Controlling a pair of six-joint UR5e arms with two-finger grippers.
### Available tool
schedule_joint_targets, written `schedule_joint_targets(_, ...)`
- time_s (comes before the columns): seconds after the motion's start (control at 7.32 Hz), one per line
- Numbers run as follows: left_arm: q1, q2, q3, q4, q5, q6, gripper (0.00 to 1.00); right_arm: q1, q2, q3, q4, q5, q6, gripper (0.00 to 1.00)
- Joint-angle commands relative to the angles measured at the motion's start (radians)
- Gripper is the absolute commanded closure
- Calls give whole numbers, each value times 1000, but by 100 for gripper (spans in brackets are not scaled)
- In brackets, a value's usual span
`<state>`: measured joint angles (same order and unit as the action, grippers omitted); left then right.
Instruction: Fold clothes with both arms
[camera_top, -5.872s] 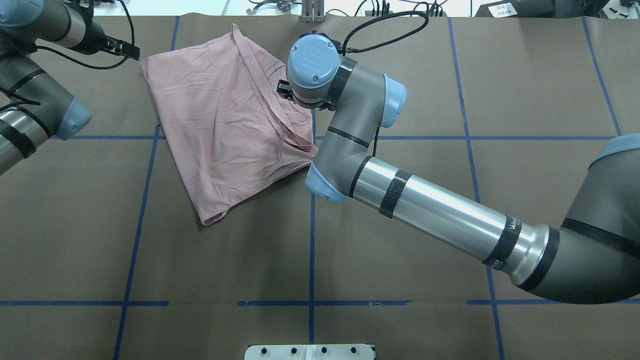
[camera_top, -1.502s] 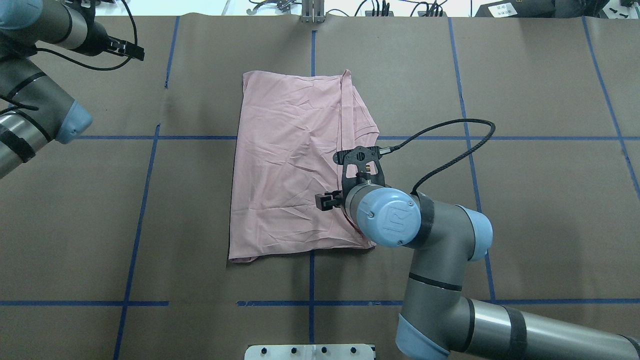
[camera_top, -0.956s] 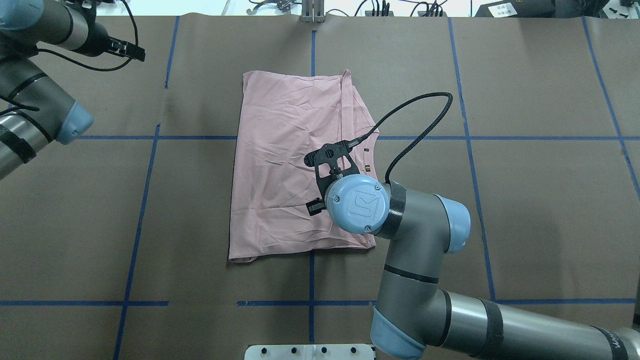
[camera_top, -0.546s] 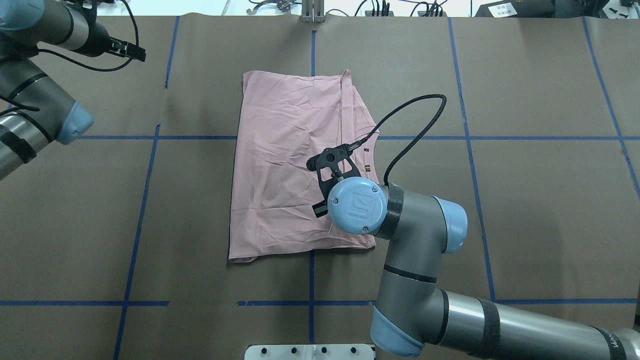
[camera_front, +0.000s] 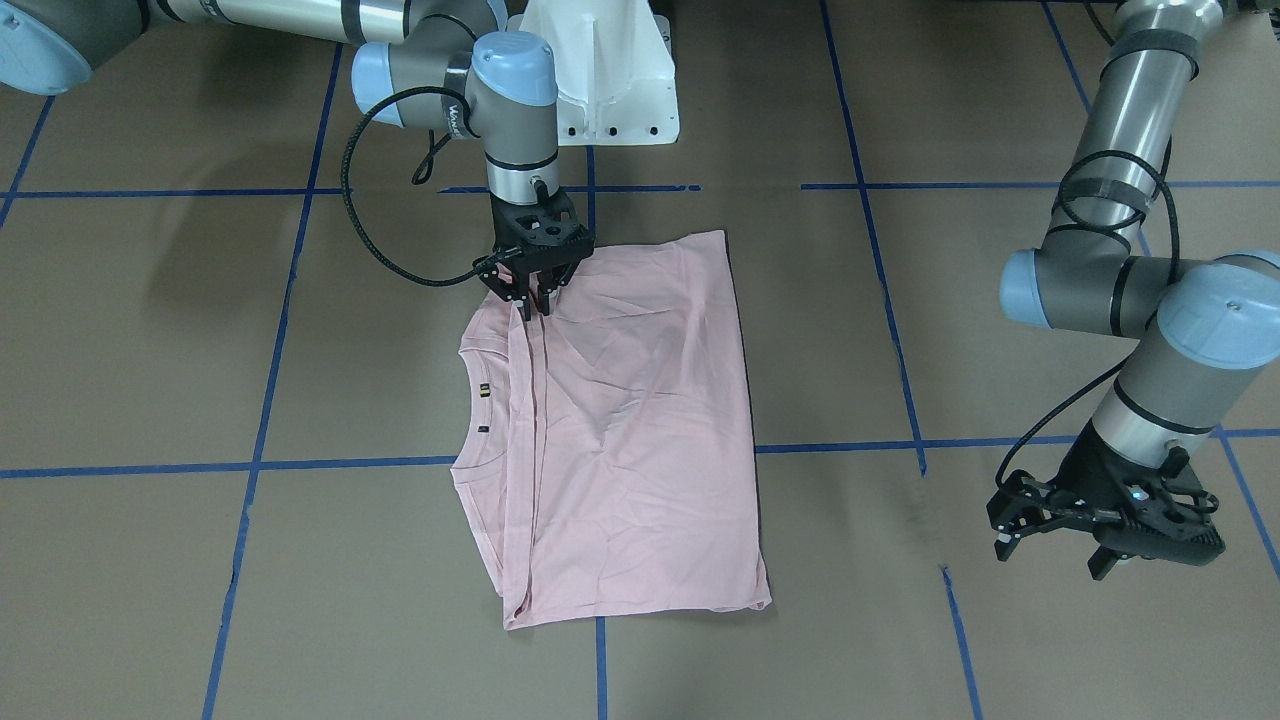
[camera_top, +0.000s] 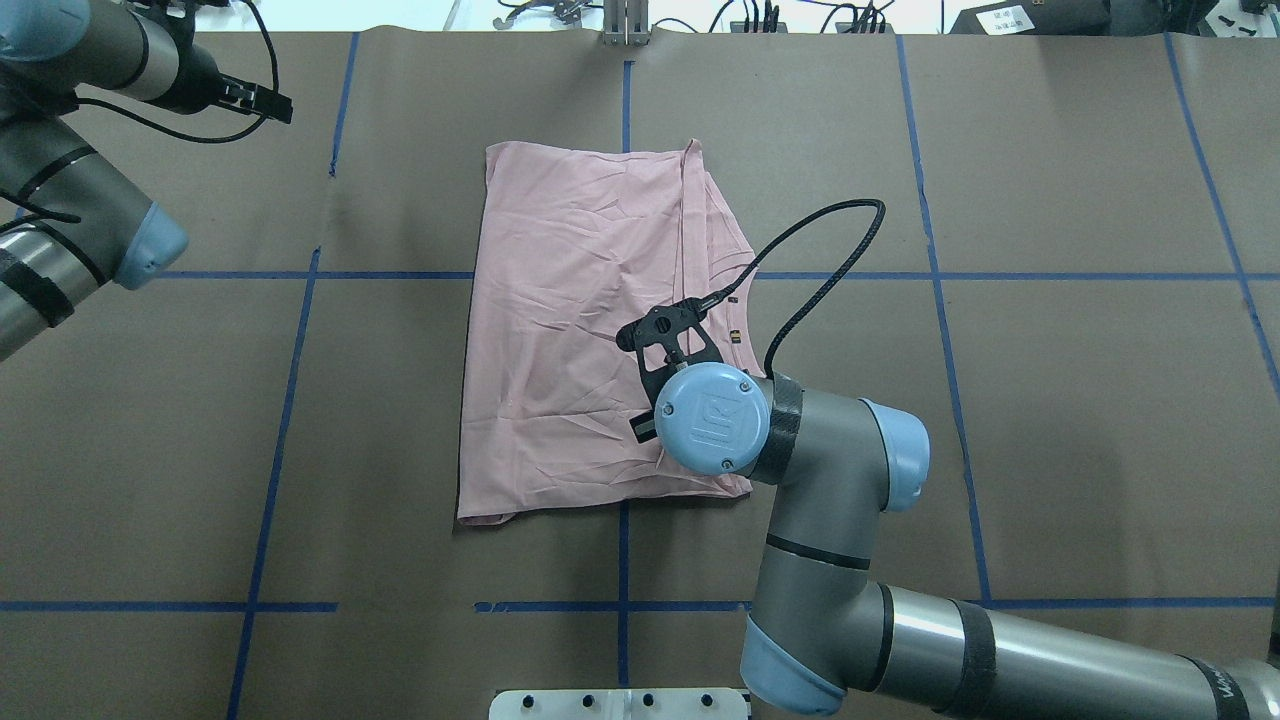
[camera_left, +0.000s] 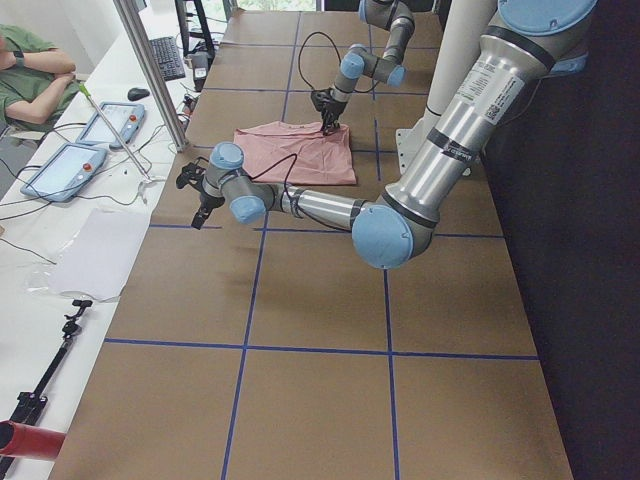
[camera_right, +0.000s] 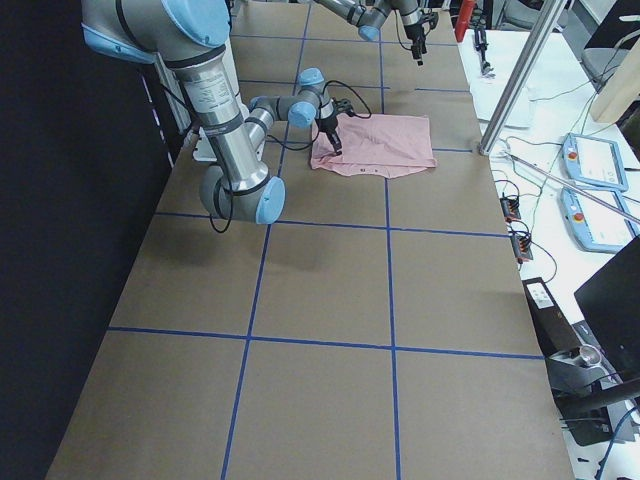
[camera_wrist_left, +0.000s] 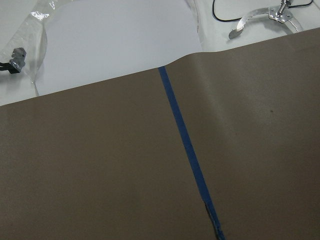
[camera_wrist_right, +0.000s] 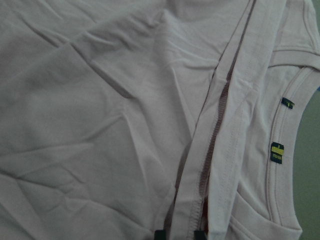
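with the t-shirt (camera_front: 640, 440) folded lengthwise on the surface (camera_front: 900, 620), the right tool (camera_front: 532, 303) sits unclenched astride its hem (camera_wrist_right: 215, 145), probably needing to pinch next; the left tool (camera_front: 1050, 555) hangs released, well apart.

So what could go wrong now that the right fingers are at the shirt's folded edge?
The right fingers straddle several stacked edges of the shirt; closing may catch only some, and the fold could open. The left fingers are far off, so a one-sided lift may bunch the shirt.
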<state>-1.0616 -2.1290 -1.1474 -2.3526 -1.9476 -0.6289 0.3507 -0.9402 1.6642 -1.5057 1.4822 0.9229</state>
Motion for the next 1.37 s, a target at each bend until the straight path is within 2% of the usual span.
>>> schedule_joint_targets(0.0,0,0,0,0,-1,0,0,-6,-3,-4,-7,0,1,70)
schedule_joint_targets(0.27,0,0,2,-1,-1,0,0,-15,-5,-8,-13,0,1,75)
schedule_joint_targets(0.41,0,0,2,-1,-1,0,0,-15,-2,-8,-21,0,1,83)
schedule_joint_targets(0.55,0,0,2,-1,-1,0,0,-15,-5,-6,-27,-3,1,97)
schedule_joint_targets(0.96,0,0,2,-2,-1,0,0,-9,-14,6,-31,-17,-1,100)
schedule_joint_targets(1.23,2,1,2,-5,-1,0,0,-4,-89,66,-30,-25,1,100)
